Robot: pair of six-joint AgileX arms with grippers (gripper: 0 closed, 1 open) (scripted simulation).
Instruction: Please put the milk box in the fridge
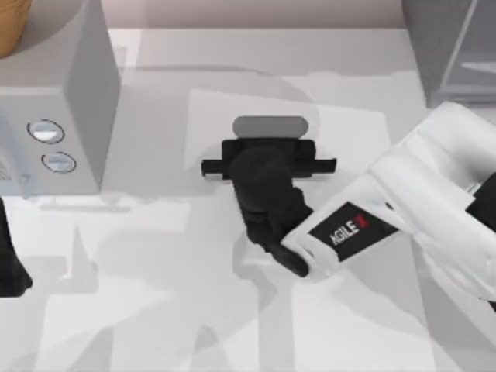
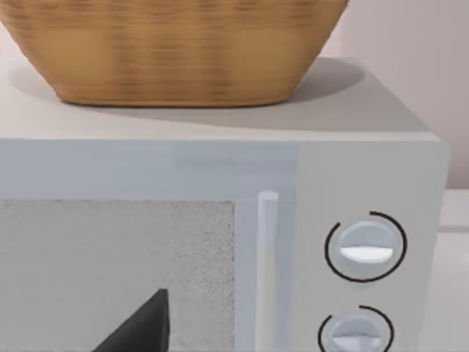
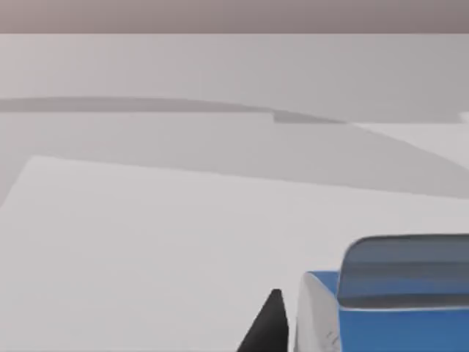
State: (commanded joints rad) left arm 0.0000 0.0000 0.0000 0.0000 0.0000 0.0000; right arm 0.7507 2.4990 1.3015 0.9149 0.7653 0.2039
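Note:
The milk box (image 3: 396, 308) is a blue carton with a greyish-blue top, close in front of the right wrist camera. From above its top (image 1: 270, 125) is a grey rounded strip at the table's middle. My right gripper (image 1: 270, 151) sits directly in front of it, on its near side, reaching in from the right, and stands open. One dark fingertip (image 3: 267, 326) lies just beside the carton's side; the other is hidden. The fridge (image 1: 457, 46), dark grey with a pale glassy panel, stands at the far right corner. My left gripper (image 1: 9, 260) is parked at the left edge.
A pale grey microwave (image 1: 54, 93) with two round knobs (image 2: 365, 248) stands at the far left, facing the left wrist camera. A wicker basket (image 2: 176, 51) rests on top of it. Open white tabletop (image 1: 155, 310) stretches along the near side.

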